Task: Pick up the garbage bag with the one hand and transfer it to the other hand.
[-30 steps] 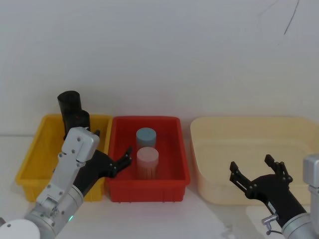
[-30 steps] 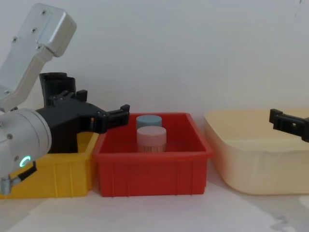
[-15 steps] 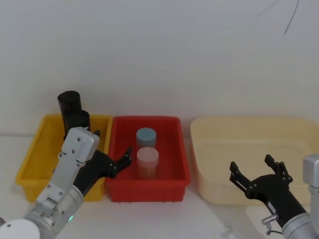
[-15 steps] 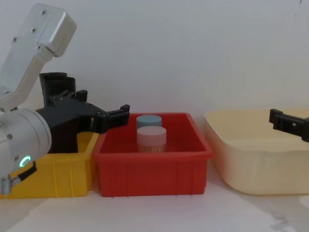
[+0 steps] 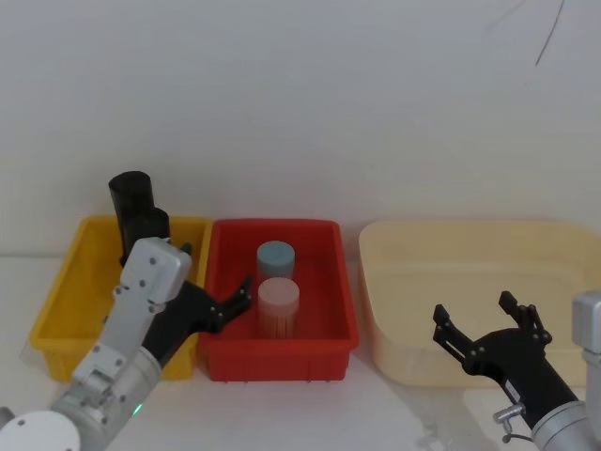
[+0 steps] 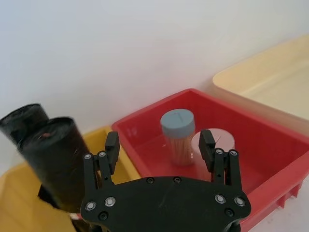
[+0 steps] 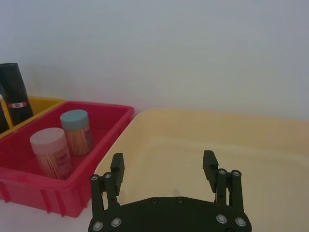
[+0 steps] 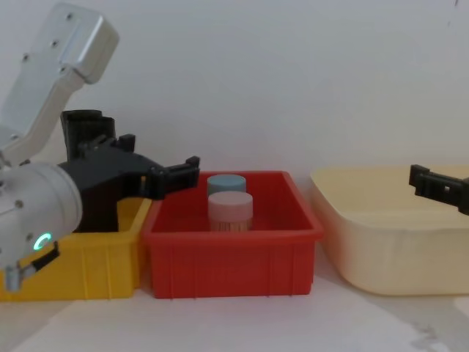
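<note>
Though open, left claw (image 6: 160, 139) over yellow bin rim (image 5: 94, 222), beside garbage bag (image 6: 52, 159)

Straight ahead of the left claw (image 6: 160, 140), the path is being blocked by the blue-lidded jar (image 6: 177, 135) and the pink-lidded jar (image 6: 223, 140), both standing in the red bin (image 6: 145, 121). To that claw's left and slightly beyond it, the nearer black roll (image 6: 53, 164) is being crowded by the twin roll (image 6: 21, 121) behind it and hemmed in by the yellow bin (image 5: 66, 282). Room above both rolls is being left open. Ahead of the right claw (image 7: 163, 159), the cream bin (image 7: 203, 121) is being left unobstructed inside, its near wall lying beneath the claw.
</note>
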